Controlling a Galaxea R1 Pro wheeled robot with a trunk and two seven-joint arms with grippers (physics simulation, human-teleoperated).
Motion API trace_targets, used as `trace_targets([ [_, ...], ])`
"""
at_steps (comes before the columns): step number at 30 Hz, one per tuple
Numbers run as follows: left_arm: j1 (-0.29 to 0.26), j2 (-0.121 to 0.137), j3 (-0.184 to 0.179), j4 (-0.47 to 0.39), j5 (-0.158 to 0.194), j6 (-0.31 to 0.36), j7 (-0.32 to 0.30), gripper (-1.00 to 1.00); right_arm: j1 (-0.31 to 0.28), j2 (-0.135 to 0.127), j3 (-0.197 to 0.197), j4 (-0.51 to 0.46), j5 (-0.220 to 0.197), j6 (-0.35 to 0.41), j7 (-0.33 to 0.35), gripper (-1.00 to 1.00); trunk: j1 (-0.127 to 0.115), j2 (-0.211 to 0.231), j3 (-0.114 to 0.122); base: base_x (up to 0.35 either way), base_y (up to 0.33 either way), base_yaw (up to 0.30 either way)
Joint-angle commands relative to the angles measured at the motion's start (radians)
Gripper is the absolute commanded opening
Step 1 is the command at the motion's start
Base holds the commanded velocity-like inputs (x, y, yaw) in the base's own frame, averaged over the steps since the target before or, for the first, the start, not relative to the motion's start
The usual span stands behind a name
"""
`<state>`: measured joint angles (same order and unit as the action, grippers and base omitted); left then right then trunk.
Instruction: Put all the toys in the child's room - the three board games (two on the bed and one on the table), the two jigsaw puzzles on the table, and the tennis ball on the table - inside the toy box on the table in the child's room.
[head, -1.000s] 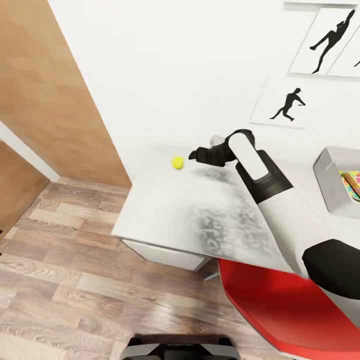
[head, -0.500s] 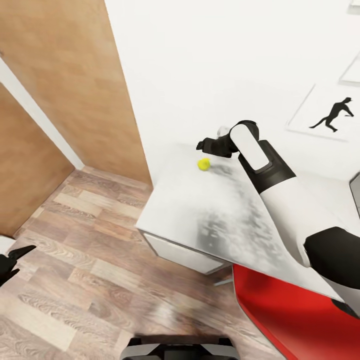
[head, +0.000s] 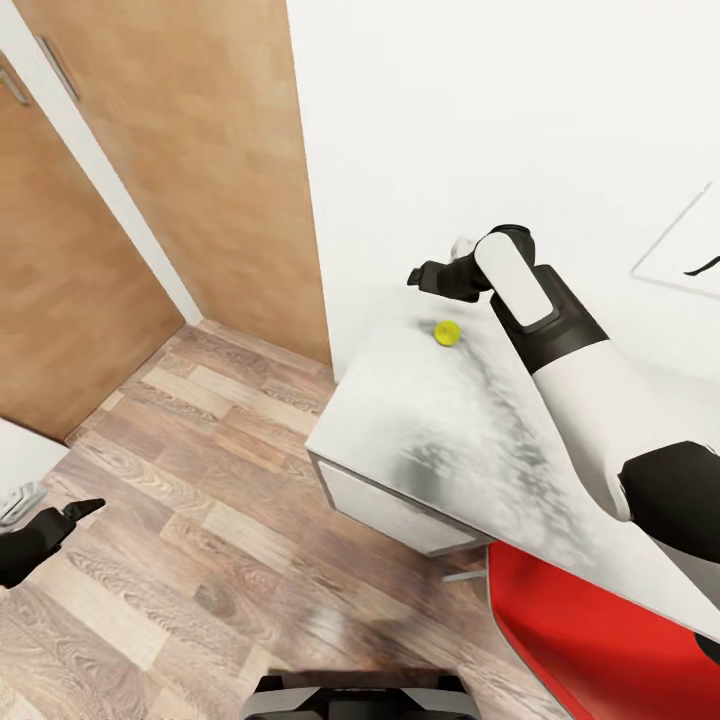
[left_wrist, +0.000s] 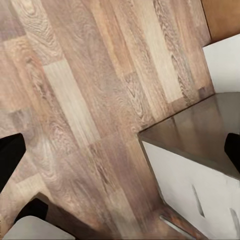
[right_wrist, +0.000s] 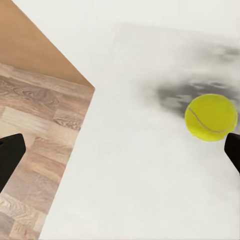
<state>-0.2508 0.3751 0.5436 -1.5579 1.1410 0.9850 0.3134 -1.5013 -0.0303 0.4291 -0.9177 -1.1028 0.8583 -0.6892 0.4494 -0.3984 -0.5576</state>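
Note:
The tennis ball (head: 447, 332) lies on the light grey table (head: 420, 430) near its far left corner, close to the white wall. My right gripper (head: 420, 277) hangs just above and beyond the ball, toward the wall, open and holding nothing. In the right wrist view the tennis ball (right_wrist: 211, 117) rests on the table (right_wrist: 150, 75) close to one dark fingertip (right_wrist: 233, 149), and it is not between the fingers. My left gripper (head: 75, 512) hovers low over the floor at the left, open and empty. The toy box, board games and jigsaw puzzles are out of view.
Wooden wardrobe doors (head: 150, 150) stand at the left beside the table's end. A red chair (head: 600, 650) is tucked at the table's near edge. The left wrist view looks down on plank floor (left_wrist: 75, 100) and the table's drawer corner (left_wrist: 200, 180).
The head view has swung left, bringing the wardrobe and my left gripper into view. My right gripper has moved from beside the ball to just beyond it. The ball has stayed put.

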Motion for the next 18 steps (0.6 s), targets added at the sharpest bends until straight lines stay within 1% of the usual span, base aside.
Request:
trace_targets([
  [1, -0.007, 0.0, -0.02, -0.001, 0.007, 0.004, 0.035, 1.0, -0.002, -0.003, 0.003, 0.001, -0.007, -0.004, -0.012, 1.0, 0.001, -0.002, -0.001, 0.0, 0.0, 0.079],
  [4, -0.035, -0.002, -0.087, 0.001, -0.004, -0.001, 0.126, 1.0, -0.004, -0.007, 0.001, 0.021, 0.013, -0.013, -0.02, 1.0, 0.001, -0.002, -0.001, 0.0, 0.0, 0.051],
  [7, -0.064, -0.005, -0.144, 0.004, -0.01, -0.01, 0.212, 1.0, -0.01, -0.009, 0.0, 0.068, 0.043, -0.021, -0.025, 1.0, 0.001, -0.002, -0.001, 0.0, 0.0, 0.026],
  [8, -0.064, -0.005, -0.144, 0.004, -0.01, -0.01, 0.212, 1.0, -0.01, -0.009, 0.0, 0.068, 0.043, -0.021, -0.025, 1.0, 0.001, -0.002, -0.001, 0.0, 0.0, 0.021],
  [10, -0.075, -0.009, -0.171, 0.006, -0.011, -0.021, 0.251, 1.0, -0.019, -0.008, 0.0, 0.107, 0.061, -0.026, -0.029, 1.0, 0.001, -0.002, -0.001, 0.0, 0.0, 0.015],
  [12, -0.083, -0.017, -0.189, 0.007, -0.008, -0.036, 0.275, 1.0, -0.026, -0.008, 0.0, 0.139, 0.075, -0.029, -0.032, 1.0, 0.001, -0.002, -0.001, 0.0, 0.0, 0.01],
  [13, -0.083, -0.017, -0.189, 0.007, -0.008, -0.036, 0.275, 1.0, -0.026, -0.008, 0.0, 0.139, 0.075, -0.029, -0.032, 1.0, 0.001, -0.002, -0.001, 0.0, 0.0, 0.008],
  [15, -0.088, -0.025, -0.201, 0.008, -0.006, -0.048, 0.291, 1.0, -0.031, -0.008, 0.001, 0.163, 0.084, -0.031, -0.034, 1.0, 0.001, -0.002, -0.001, 0.0, 0.0, 0.006],
  [16, -0.088, -0.025, -0.201, 0.008, -0.006, -0.048, 0.291, 1.0, -0.031, -0.008, 0.001, 0.163, 0.084, -0.031, -0.034, 1.0, 0.001, -0.002, -0.001, 0.0, 0.0, 0.005],
  [18, -0.092, -0.034, -0.208, 0.008, -0.004, -0.056, 0.3, 1.0, -0.034, -0.008, 0.002, 0.182, 0.09, -0.032, -0.035, 1.0, 0.001, -0.002, -0.001, 0.0, 0.0, 0.004],
])
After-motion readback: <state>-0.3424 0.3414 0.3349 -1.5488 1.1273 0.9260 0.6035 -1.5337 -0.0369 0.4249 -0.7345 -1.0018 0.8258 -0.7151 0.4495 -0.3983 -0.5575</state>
